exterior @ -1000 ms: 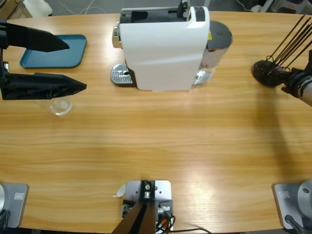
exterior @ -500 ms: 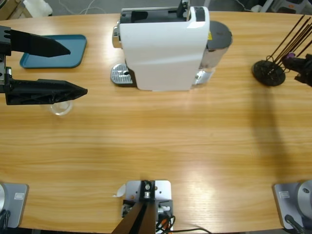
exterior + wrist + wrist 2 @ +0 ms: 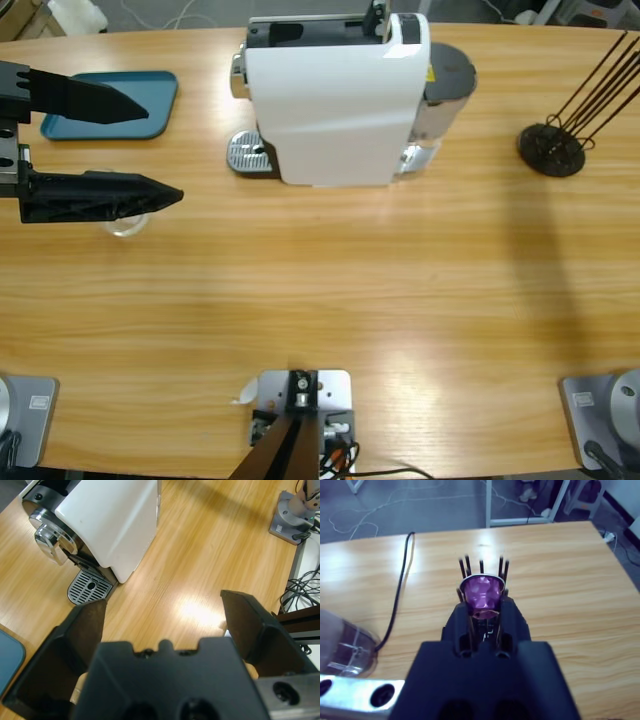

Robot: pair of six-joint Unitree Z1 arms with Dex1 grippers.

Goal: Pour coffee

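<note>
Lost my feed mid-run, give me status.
Left gripper open over the glass cup. Right gripper shut on purple capsule, out of the high view. Coffee machine path unobstructed.

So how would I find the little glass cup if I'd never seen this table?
Start at the big white coffee machine and look left to the blue tray. Below the tray, under the black left tool, sits the glass cup. It's the only see-through thing there.

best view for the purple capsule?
Right wrist view: the purple capsule sits centred in the right claw, shut on it, in front of the black rod rack. The high view shows the rack but no capsule or right claw; the left wrist view shows neither.
</note>
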